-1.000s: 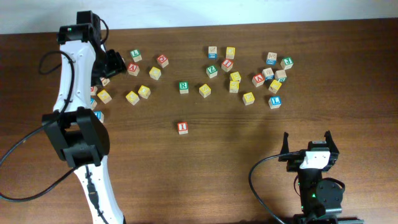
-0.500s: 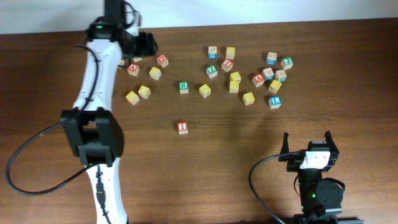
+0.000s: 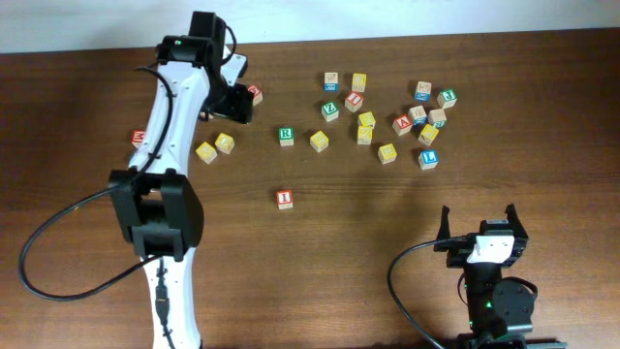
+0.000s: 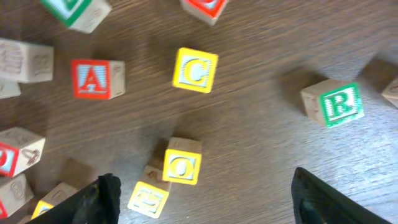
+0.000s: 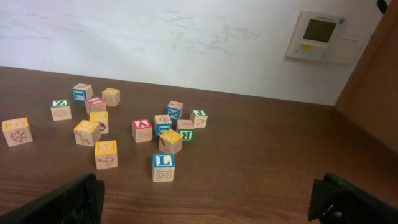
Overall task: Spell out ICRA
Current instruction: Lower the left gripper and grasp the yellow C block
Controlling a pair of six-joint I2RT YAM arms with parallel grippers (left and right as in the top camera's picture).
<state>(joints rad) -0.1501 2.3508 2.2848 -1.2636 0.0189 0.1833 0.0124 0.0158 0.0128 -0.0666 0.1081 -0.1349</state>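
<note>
The red I cube [image 3: 284,198] stands alone in mid-table. The green R cube [image 3: 286,136] lies behind it and shows at the right of the left wrist view [image 4: 334,103]. That view also shows the yellow C cube [image 4: 195,70] and a red A cube [image 4: 96,79]; in the overhead view my left arm hides both. A second red A cube [image 3: 402,124] sits in the right cluster [image 5: 142,129]. My left gripper [image 3: 237,103] hovers open and empty above the C area [image 4: 205,208]. My right gripper [image 3: 479,225] is open and empty near the front edge [image 5: 211,208].
Two yellow cubes [image 3: 215,147] lie left of the R, one of them an O [image 4: 182,163]. Several mixed cubes crowd the back right, including a blue L [image 5: 163,163]. A red cube [image 3: 139,138] lies far left. A yellow cube [image 3: 319,141] sits right of the R.
My left arm has swung right from the far-left cubes to above the C and A cubes, covering them in the overhead view. The right arm and the cubes have not moved.
</note>
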